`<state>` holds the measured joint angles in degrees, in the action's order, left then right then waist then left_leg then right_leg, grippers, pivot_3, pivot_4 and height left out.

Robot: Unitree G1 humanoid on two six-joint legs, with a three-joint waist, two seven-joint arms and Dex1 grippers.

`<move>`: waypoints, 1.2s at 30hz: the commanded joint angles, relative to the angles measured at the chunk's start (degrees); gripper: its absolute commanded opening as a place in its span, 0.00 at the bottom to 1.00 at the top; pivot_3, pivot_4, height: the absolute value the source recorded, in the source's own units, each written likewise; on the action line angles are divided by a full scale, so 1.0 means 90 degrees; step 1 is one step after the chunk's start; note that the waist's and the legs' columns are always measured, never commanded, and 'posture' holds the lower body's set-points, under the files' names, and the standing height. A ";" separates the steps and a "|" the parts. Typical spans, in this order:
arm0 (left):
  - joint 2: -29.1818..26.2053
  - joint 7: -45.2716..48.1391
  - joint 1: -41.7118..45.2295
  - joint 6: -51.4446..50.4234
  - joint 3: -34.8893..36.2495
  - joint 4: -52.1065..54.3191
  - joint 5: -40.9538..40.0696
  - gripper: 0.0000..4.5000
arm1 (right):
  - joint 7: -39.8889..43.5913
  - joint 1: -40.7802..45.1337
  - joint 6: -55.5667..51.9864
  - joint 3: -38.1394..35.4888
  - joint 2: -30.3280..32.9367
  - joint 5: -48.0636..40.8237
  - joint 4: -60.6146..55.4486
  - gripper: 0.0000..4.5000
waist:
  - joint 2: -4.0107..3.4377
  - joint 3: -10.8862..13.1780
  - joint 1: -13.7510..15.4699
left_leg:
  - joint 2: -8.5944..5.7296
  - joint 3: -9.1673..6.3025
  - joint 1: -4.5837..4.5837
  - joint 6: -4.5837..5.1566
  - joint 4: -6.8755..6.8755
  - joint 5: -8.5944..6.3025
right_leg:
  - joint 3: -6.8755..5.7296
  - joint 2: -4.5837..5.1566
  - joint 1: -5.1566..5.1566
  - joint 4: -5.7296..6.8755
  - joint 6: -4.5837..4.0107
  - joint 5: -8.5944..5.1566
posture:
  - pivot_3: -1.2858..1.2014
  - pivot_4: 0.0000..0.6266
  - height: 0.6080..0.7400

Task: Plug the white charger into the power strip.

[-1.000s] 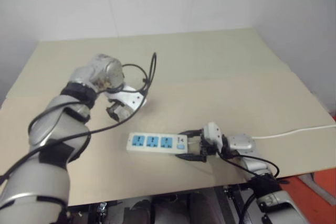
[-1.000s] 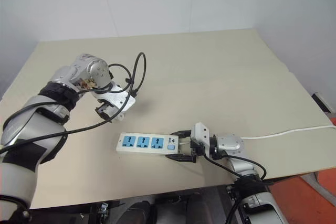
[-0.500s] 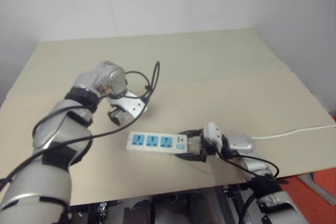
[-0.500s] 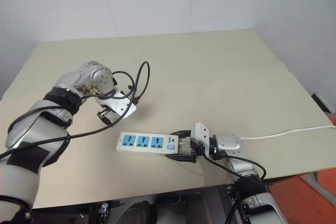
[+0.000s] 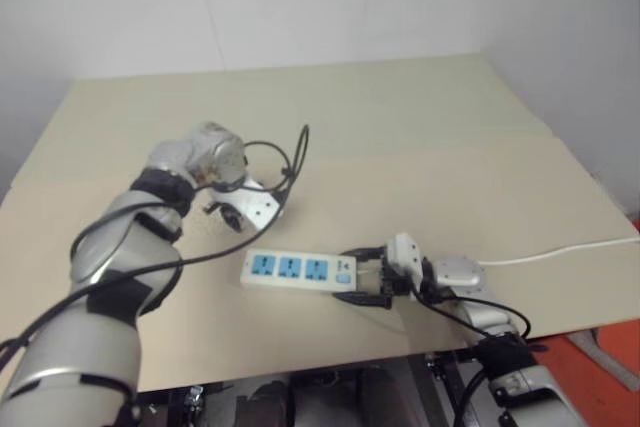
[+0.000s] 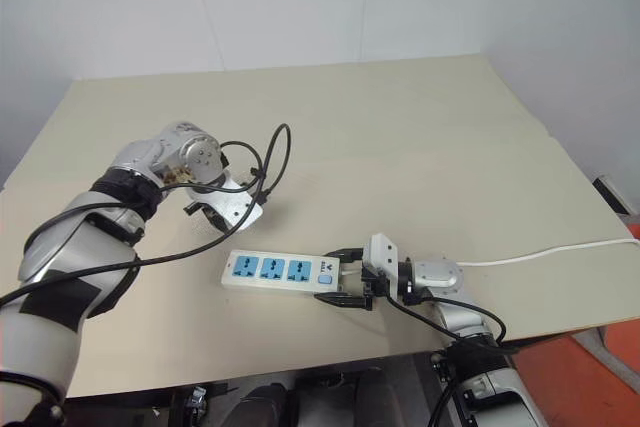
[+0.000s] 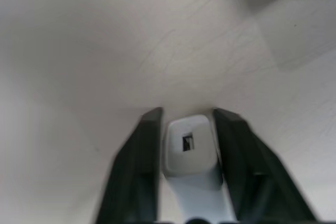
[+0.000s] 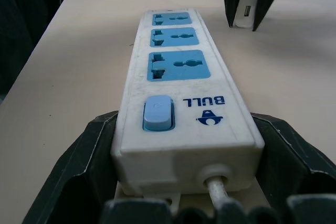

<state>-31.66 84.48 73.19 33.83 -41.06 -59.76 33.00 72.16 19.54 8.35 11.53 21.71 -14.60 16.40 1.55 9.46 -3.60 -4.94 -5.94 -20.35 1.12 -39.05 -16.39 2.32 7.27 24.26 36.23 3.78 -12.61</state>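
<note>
Right tool (image 6: 352,279), nearest: black fingers spread wide around the switch end of the long flat white plastic power strip with three blue sockets (image 6: 280,272), jaws against both side walls, so it is bracing the strip flat on the beige worktop (image 6: 420,147). Thin white cord (image 6: 560,249) runs off the worktop's right edge.

Left tool (image 7: 186,129), just past the strip's far end, points down at the worktop with its fingers drawn in tight against the small boxy white plastic charger (image 7: 189,148). Charger stands on the worktop between the fingers, apart from the strip.

Progress, my read: strip pinned, charger gripped. Left to do: lift, carry over a socket, line the prongs up, press in. All three sockets empty.

View differences:
- Left wrist view shows the charger face with its small dark port; head views hide the charger behind the tool housing.
- Right wrist view shows the pale blue switch (image 8: 157,113), the side-wall contact, and the other tool clamped on the charger beyond the strip.
</note>
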 commanded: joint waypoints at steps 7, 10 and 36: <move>0.0041 -0.0056 0.0070 -0.0163 0.0321 0.0103 -0.0153 0.23 | -0.0045 -0.0081 -0.0095 0.0155 0.0011 0.0148 0.0118 0.76 | 0.0001 0.0000 0.0001 | 0.0000 0.0000 0.0001 0.0000 -0.0001 0.0000 | 0.0000 0.0000 -0.0001 0.0001 0.0000 0.0000 | 0.52 0.24 1.00; 0.0080 0.0196 0.0092 -0.0333 0.0706 0.0344 -0.0629 0.23 | -0.0026 -0.0077 -0.0098 0.0158 0.0026 0.0151 0.0120 0.76 | 0.0001 0.0000 -0.0001 | 0.0000 0.0000 0.0000 0.0000 -0.0002 0.0000 | 0.0000 0.0000 0.0000 0.0001 0.0000 0.0000 | 0.52 0.24 1.00; 0.0561 -0.1386 -0.5002 -0.6547 0.4521 0.7512 -0.7257 0.23 | -0.0184 -0.0429 -0.0159 0.0228 0.0087 0.0124 -0.0274 0.76 | -0.0013 -0.0015 0.0098 | 0.0040 -0.0002 0.0020 -0.0019 -0.0018 -0.0012 | 0.0008 -0.0010 0.0001 0.0039 -0.0003 0.0001 | 0.52 0.24 1.00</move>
<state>-26.99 72.53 28.42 -27.12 -1.92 5.60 -30.63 69.99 16.84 7.71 11.69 22.45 -14.67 13.34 1.43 9.32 -2.71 -4.55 -5.94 -20.17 0.92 -39.21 -16.48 2.39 7.15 24.27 36.57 3.73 -12.59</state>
